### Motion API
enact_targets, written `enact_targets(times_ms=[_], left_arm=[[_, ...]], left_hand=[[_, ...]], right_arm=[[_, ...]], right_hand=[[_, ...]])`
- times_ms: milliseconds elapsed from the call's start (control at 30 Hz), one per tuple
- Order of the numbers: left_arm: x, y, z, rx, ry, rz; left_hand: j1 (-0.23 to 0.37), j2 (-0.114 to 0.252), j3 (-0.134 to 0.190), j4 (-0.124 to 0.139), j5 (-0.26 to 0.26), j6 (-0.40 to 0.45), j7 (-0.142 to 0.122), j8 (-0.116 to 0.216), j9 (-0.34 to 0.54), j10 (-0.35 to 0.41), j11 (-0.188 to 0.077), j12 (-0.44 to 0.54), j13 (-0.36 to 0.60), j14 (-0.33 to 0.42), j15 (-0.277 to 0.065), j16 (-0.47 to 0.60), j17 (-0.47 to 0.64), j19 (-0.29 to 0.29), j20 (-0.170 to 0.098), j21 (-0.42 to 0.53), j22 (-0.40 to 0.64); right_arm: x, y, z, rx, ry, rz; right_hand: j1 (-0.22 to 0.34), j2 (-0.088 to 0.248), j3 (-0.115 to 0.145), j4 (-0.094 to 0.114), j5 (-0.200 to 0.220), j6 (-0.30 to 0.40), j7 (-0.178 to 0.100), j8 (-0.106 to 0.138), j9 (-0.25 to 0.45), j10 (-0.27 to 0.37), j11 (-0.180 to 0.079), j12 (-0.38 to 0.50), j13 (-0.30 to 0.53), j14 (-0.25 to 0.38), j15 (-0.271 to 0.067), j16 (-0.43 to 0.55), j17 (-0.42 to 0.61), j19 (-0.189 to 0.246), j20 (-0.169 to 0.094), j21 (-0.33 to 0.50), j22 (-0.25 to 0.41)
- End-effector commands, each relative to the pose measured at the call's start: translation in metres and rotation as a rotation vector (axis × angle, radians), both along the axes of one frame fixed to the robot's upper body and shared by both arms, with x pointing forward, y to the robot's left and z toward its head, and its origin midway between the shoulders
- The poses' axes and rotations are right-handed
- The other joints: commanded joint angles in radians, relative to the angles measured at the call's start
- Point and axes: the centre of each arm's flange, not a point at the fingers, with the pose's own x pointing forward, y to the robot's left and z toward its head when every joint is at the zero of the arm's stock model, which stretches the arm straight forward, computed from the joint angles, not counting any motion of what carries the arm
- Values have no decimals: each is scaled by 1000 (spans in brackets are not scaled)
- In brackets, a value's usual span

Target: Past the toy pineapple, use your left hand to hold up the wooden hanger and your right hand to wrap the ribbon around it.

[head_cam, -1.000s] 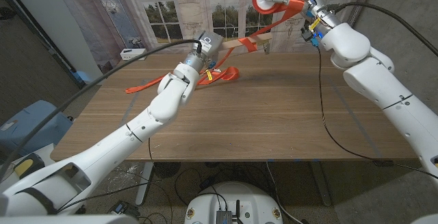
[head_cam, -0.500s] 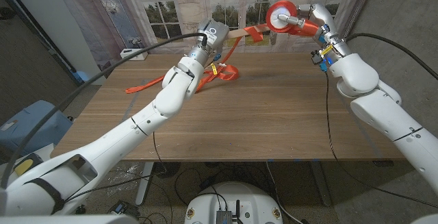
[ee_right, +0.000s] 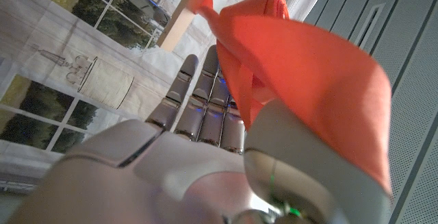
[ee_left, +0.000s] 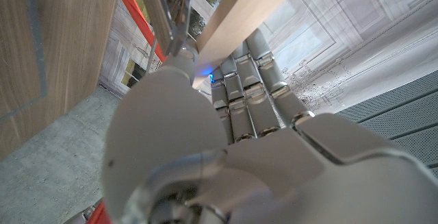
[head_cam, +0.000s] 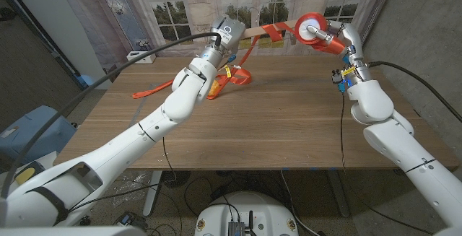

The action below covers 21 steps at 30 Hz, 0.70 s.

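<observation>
At upper centre of the head view, we see the left hand (head_cam: 229,31) gripping the pale wooden hanger (head_cam: 254,31) above the brown wooden tabletop (head_cam: 289,113). To its right, the right hand (head_cam: 338,34) clasps the orange ribbon roll (head_cam: 312,28), its ribbon stretching to the hanger.

My fingers (ee_left: 256,90) are smooth grey metal-looking segments, the shells around them smooth silver-grey. The pale wooden hanger bar (ee_left: 239,15) looks matt and smooth. The orange cloth ribbon (ee_right: 301,80) seems soft, slightly shiny. The brown wooden counter (head_cam: 289,120) has matt grain.
</observation>
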Motion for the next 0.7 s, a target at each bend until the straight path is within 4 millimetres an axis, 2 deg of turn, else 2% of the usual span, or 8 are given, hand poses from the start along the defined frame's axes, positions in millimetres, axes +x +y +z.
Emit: enact_targets(times_ms=[33, 300, 467, 700], left_arm=[[-5, 0, -3, 10, -13, -23], [-7, 5, -2, -6, -59, -50], [-7, 6, -2, -11, -104, -81], [-9, 6, 1, -28, -161, -115]], left_hand=[[2, 12, 56, -17, 7, 150, -142, 6, 314, 169, -170, -1, 5, 143, -208, 1, 5, -3, -97, 7, 5], [2, 12, 57, -17, 6, 151, -141, 5, 315, 170, -168, -2, 6, 143, -208, -1, 7, -4, -97, 8, 5], [2, 12, 57, -18, 6, 151, -141, 4, 314, 170, -167, -3, 6, 144, -208, -1, 8, -4, -97, 9, 5], [2, 12, 58, -18, 5, 152, -144, 4, 316, 171, -171, -4, 8, 146, -208, -3, 9, -4, -97, 10, 5]], right_arm=[[-5, 7, -29, 304, 57, -349], [-7, 15, -32, 285, 206, -628], [-2, 19, -37, 248, 304, -711], [13, 19, -44, 139, 418, -725]], right_hand=[[49, 93, 72, 34, 3, 117, -78, 7, -1, 58, -52, 77, 97, 23, -143, 12, 8, 21, 2, 12, 2], [45, 90, 69, 35, 1, 125, -73, 8, -4, 64, -58, 79, 93, 45, -124, 21, 12, 27, 9, 19, 1], [46, 88, 67, 32, 0, 129, -71, 7, -6, 72, -54, 79, 88, 55, -114, 25, 10, 25, 14, 21, 1], [46, 87, 64, 30, -1, 129, -71, 6, -6, 72, -55, 81, 89, 53, -116, 22, 6, 17, 17, 23, 0]])
